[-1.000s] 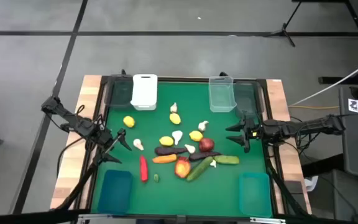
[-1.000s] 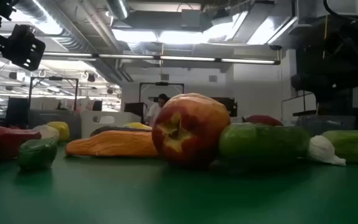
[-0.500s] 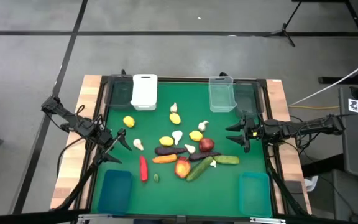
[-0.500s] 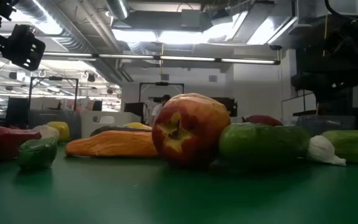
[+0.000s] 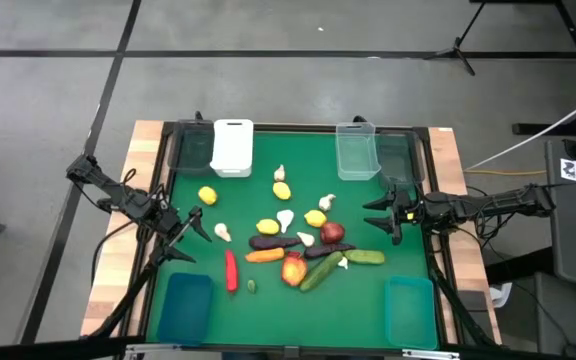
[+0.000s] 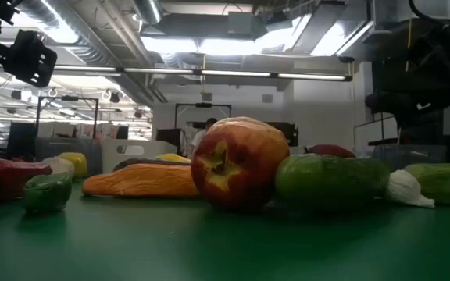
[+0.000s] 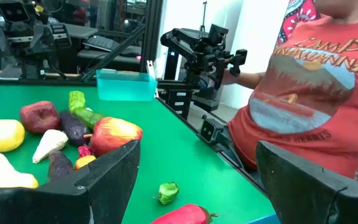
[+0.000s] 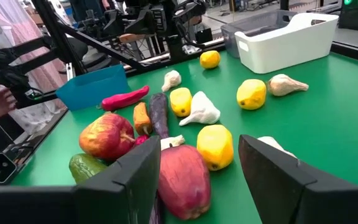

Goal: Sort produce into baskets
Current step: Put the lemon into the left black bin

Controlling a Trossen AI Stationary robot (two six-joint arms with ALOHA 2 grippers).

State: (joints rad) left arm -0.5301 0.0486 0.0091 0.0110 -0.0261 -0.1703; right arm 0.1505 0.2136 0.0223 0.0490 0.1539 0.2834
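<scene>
My left pincer (image 5: 190, 227) hovers over the left edge of the green counter (image 5: 268, 300), its fingers spread apart and holding nothing. Just beside it, toward the middle, lie a garlic bulb (image 5: 224, 232) and, farther back, a lemon (image 5: 207, 195). Near the front left corner sits a teal-blue bin (image 5: 186, 305), and at the back left a white bin (image 5: 232, 147) stands next to a dark bin (image 5: 193, 149).

The red chili (image 5: 231, 270) lies lengthwise in front of that garlic, with a small green piece (image 5: 251, 286) just beside its tip. In the middle the produce is bunched: the orange carrot (image 5: 264, 256) touches a dark eggplant (image 5: 270, 241), a red-and-yellow apple (image 5: 293, 268) sits against a green cucumber (image 5: 319, 273), and lemons (image 5: 268, 227) and garlic (image 5: 285, 219) scatter behind them. A round dark-red fruit (image 5: 333, 232) rests near another lemon (image 5: 315, 218), and a second cucumber (image 5: 365, 257) lies to the right.

At the back right stands a clear bin (image 5: 357, 151); a second teal-blue bin (image 5: 409, 310) sits at the front right corner. My right pincer (image 5: 383, 217) hangs over the counter's right edge, fingers also parted and empty, pointing toward the pile.

In my left wrist view, a person in a red printed shirt (image 7: 309, 93) stands beyond the counter.
</scene>
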